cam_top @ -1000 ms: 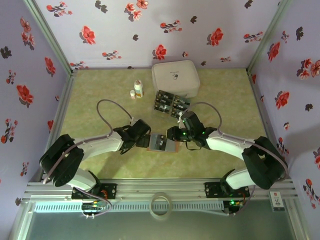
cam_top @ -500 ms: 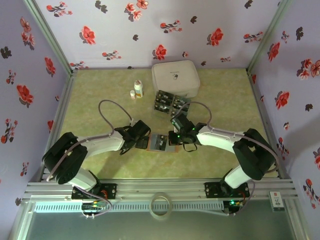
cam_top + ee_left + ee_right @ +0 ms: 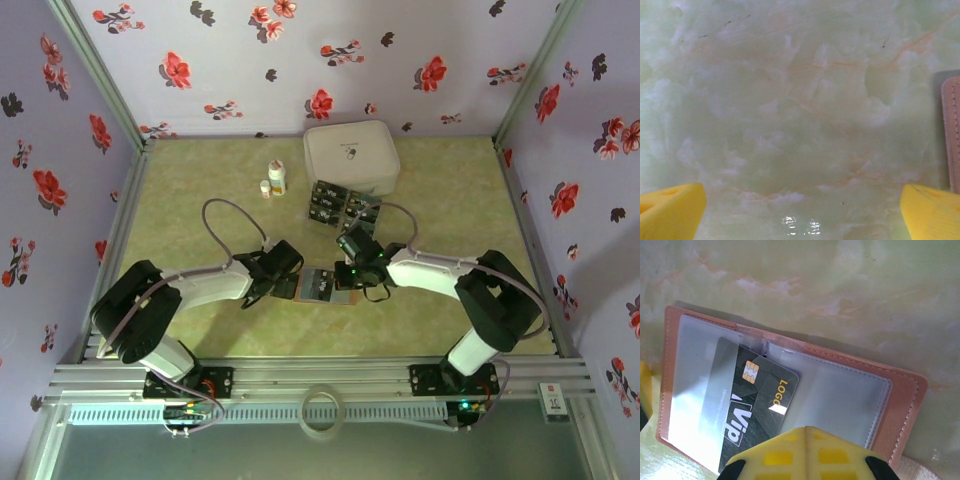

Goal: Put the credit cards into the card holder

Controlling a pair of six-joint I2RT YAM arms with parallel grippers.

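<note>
The card holder (image 3: pixel 890 390) lies open on the table, reddish-brown with clear inner pockets; from above it sits between the two grippers (image 3: pixel 345 297). One black credit card (image 3: pixel 757 400) with a gold chip lies tilted, part of it inside the left pocket. My right gripper (image 3: pixel 807 432) is shut, its yellow fingertips pressed together just over the card's near edge, nothing visibly between them. Several more credit cards (image 3: pixel 341 205) lie in a cluster farther back. My left gripper (image 3: pixel 800 220) stands wide open over bare table, with the card holder's edge (image 3: pixel 952 130) just to its right.
A large white rounded case (image 3: pixel 352 157) sits at the back, close behind the card cluster. Two small white bottles (image 3: pixel 276 177) stand to its left. Flowered walls close in three sides, and a metal rail (image 3: pixel 320 375) runs along the near edge.
My right gripper has turned and come down onto the card holder and has shut. The left arm has shifted only slightly and stays open.
</note>
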